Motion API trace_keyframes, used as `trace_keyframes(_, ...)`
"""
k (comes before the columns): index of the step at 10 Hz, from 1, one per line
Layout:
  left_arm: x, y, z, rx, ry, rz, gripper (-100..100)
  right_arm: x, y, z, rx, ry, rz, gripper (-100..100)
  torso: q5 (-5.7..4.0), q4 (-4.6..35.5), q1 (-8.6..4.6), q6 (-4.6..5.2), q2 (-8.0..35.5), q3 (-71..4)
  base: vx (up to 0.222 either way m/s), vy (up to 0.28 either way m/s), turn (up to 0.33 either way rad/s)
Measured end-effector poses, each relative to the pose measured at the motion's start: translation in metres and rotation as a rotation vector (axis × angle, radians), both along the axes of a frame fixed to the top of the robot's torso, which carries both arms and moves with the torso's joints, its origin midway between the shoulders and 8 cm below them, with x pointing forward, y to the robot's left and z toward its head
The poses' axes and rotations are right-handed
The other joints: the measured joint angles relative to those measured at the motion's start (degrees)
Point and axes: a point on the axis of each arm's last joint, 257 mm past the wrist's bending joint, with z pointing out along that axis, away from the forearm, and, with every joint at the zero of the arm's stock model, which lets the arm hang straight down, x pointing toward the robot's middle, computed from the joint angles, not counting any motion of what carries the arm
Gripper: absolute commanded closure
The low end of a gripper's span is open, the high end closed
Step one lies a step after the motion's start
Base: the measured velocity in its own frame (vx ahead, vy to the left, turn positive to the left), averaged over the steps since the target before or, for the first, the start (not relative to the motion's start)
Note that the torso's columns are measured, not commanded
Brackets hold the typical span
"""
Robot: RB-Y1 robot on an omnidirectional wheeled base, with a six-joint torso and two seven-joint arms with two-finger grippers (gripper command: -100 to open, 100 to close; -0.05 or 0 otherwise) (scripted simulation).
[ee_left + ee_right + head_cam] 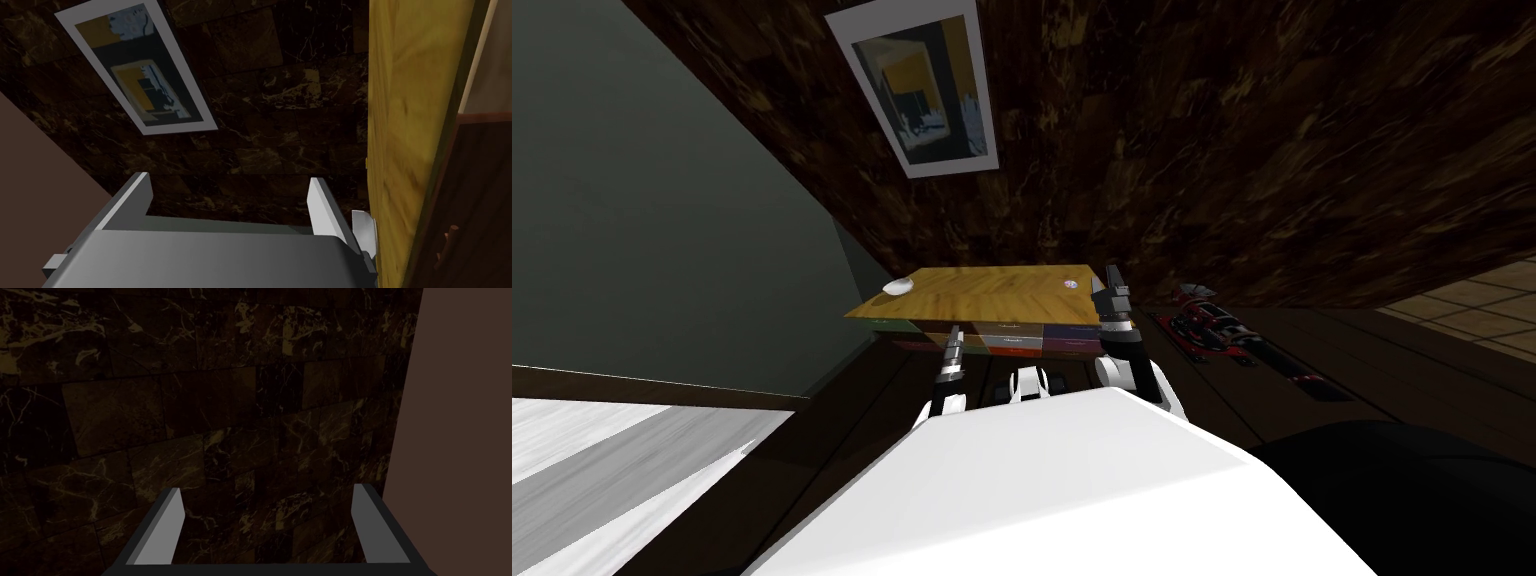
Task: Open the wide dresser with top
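Note:
The wide dresser has a yellow wooden top [982, 293] and several coloured drawer fronts [1012, 340] under it, and it stands against the dark marbled wall in front of me. My left gripper [955, 342] is open and empty, low before the drawer fronts. In the left wrist view it [229, 179] points along the top's edge [410, 125], beside a dark drawer front with a small handle [446, 245]. My right gripper [1107, 280] is raised at the top's right front corner, open [267, 488] and holding nothing.
A small white object [898, 287] lies on the top's left corner and a tiny pale one [1068, 285] near the right. A red and black object [1212, 325] lies on the floor to the dresser's right. A framed picture [922, 85] hangs above.

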Motion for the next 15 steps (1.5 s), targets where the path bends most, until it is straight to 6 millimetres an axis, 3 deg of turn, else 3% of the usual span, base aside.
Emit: trace_keyframes(15,-0.022,-0.029,-0.112,0.028,0.163,-0.051,-100,0.0,0.0,0.0,0.0,0.0,0.0,0,0.0,-0.01,0.01,0.0,-0.02,-0.01,0.055,-0.015,-0.023)
